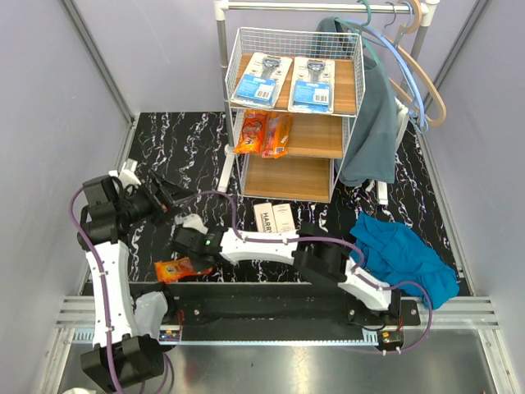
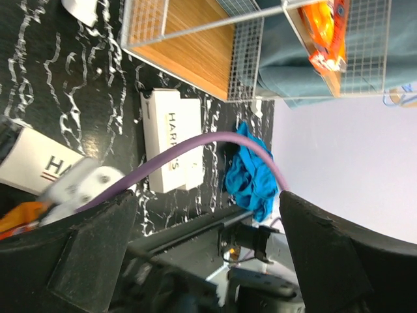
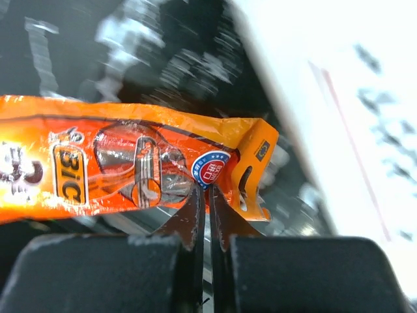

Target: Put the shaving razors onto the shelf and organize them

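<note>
Two blue-and-white razor cards [image 1: 257, 78] lie flat, side by side, on the top board of the shelf [image 1: 316, 135]. Their long sides run from front to back. Orange bags [image 1: 264, 133] lie on the left of the middle board and point the same way. A white HARRY'S box [image 1: 275, 217] lies flat on the black table [image 1: 164, 148], just in front of the shelf. The right arm reaches far over to the left. The right gripper [image 1: 185, 245] is at the near edge of the table, right over a BIC bag [image 1: 176, 269]. That bag lies with its long side going left to right. The left gripper [image 1: 164, 197] is up off the table, not far from the shelf.

From the left wrist, the left gripper [image 2: 207, 202] has its two black fingers [image 2: 91, 261] spread wide, with nothing between them. Below it, the HARRY'S box [image 2: 171, 140] points one short end at the shelf [image 2: 189, 45]. A second HARRY'S box [image 2: 39, 163] lies at a slant to the left. A blue cloth [image 2: 251, 173] is bunched up near the first box.

From the right wrist, the right gripper [image 3: 207, 208] has its tips squeezed together on the bottom edge of the BIC bag [image 3: 117, 169]. The bag stretches left to right, with its hang hole at the right end. A blurry white box [image 3: 339, 98] is behind it.
</note>
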### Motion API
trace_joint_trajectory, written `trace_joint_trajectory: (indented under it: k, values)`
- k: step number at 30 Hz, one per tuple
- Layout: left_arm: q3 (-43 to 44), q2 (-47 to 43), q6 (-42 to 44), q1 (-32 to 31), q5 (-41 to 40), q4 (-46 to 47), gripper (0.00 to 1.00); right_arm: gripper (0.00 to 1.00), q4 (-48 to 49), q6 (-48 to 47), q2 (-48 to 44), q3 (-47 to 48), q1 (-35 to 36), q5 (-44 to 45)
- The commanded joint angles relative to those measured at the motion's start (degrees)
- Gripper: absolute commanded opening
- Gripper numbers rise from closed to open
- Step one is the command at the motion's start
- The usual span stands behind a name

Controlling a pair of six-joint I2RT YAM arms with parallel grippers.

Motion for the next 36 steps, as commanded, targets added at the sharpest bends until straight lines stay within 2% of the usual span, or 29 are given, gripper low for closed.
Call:
trace_joint_trajectory:
  k: [1, 5, 11, 14, 19, 24, 30, 36]
  values:
    - [0.1, -0.5, 1.3, 0.3, -1.5, 2.5, 0.99, 0.0, -12.4, 1.3, -6.3, -11.2, -0.1, 6.8]
    - [-1.6, -1.1, 1.9, 0.3, -1.5, 2.5, 0.99, 0.0, -12.7, 5.1, -14.6, -19.0, -0.1, 9.5]
    - [-6.0, -2.7, 2.3, -0.7, -0.9, 2.8, 0.99, 0.0, -17.2, 8.8, -23.8, -22.3, -1.8, 14.1]
    - [-9.0, -2.9, 2.8, -3.1, -0.1, 2.8, 0.99, 0.0, -17.8, 9.4, -27.4, -24.4, -3.2, 15.6]
    - [-14.8, -5.0, 0.5, -14.8, -5.9, 4.2, 0.99, 0.0, -18.1, 10.7, -31.8, -27.7, -5.2, 16.9]
    - [-21.7, -8.4, -6.4, -24.0, -9.5, 11.1, 0.99, 0.0, -18.6, 11.7, -35.8, -28.3, -5.6, 19.0]
    - [-22.9, -6.3, -9.1, -29.9, -10.9, 16.5, 0.99, 0.0, -21.5, 11.5, -37.2, -25.0, -5.6, 19.7]
    - [-23.0, -4.2, -11.9, -32.9, -12.8, 22.8, 0.99, 0.0, -21.6, 10.9, -38.1, -22.5, -5.6, 18.5]
